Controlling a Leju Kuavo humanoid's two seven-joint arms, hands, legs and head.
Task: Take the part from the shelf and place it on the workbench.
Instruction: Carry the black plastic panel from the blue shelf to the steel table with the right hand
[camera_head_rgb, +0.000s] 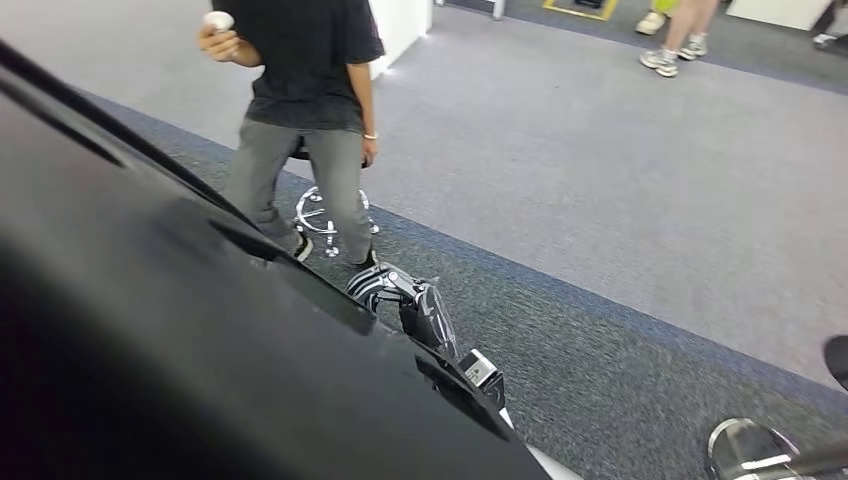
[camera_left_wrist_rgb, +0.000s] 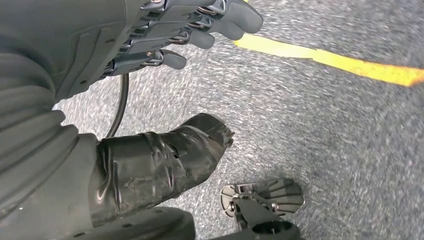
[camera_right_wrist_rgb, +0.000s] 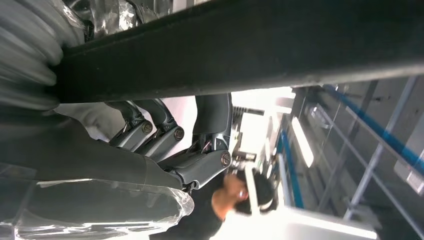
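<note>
Black part (camera_head_rgb: 150, 330), one, a big dark panel-like piece in the head view, off any shelf or bench and held up over the grey carpet (camera_head_rgb: 620, 200). Right hand (camera_head_rgb: 410, 300) grips it, fingers curled round its edge; the wrist view shows the same grip on the part. Left hand (camera_left_wrist_rgb: 165, 35) hangs over the carpet, fingers apart, holding nothing. One person (camera_head_rgb: 300, 90) stands near with a white object (camera_head_rgb: 218, 20). A second person's legs (camera_head_rgb: 680, 35) are close together. One chrome stool base (camera_head_rgb: 320, 215). Yellow floor lines (camera_left_wrist_rgb: 330, 60).

Grey carpet floor (camera_head_rgb: 620, 200) carries yellow lines (camera_left_wrist_rgb: 325, 57) and a chrome stool base (camera_head_rgb: 325, 215).
</note>
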